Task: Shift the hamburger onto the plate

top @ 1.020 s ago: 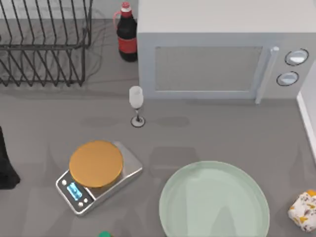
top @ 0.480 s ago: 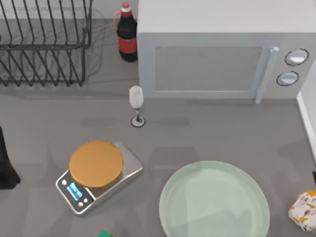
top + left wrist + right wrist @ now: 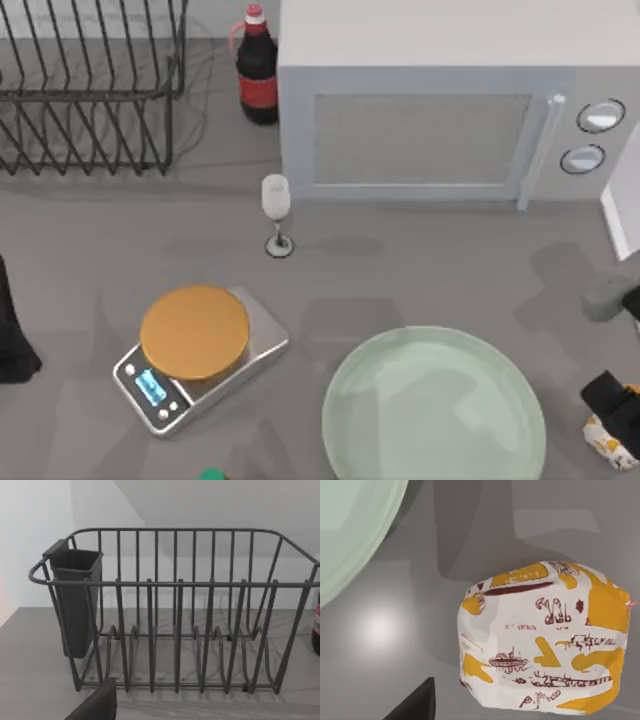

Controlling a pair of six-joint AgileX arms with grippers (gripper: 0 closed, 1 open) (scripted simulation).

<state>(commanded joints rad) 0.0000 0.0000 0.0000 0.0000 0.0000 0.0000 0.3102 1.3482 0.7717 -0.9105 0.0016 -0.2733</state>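
- Right gripper (image 3: 612, 402) hovers over the small white-wrapped, orange-blotched hamburger (image 3: 542, 640); whether it grasps, I cannot tell.
- Large pale mint-green round plate (image 3: 434, 412) lies just beside.

light: even, soft, bright | shadows: faint, blurred smudges on table (image 3: 420, 270) | glare: pale spot on table beside hamburger (image 3: 545, 640) | focus: sharp

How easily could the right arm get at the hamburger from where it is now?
Probably easily: in the top view the right gripper hangs over the hamburger at the table's right edge, and the wrist view shows only bare table around it, beside the plate.
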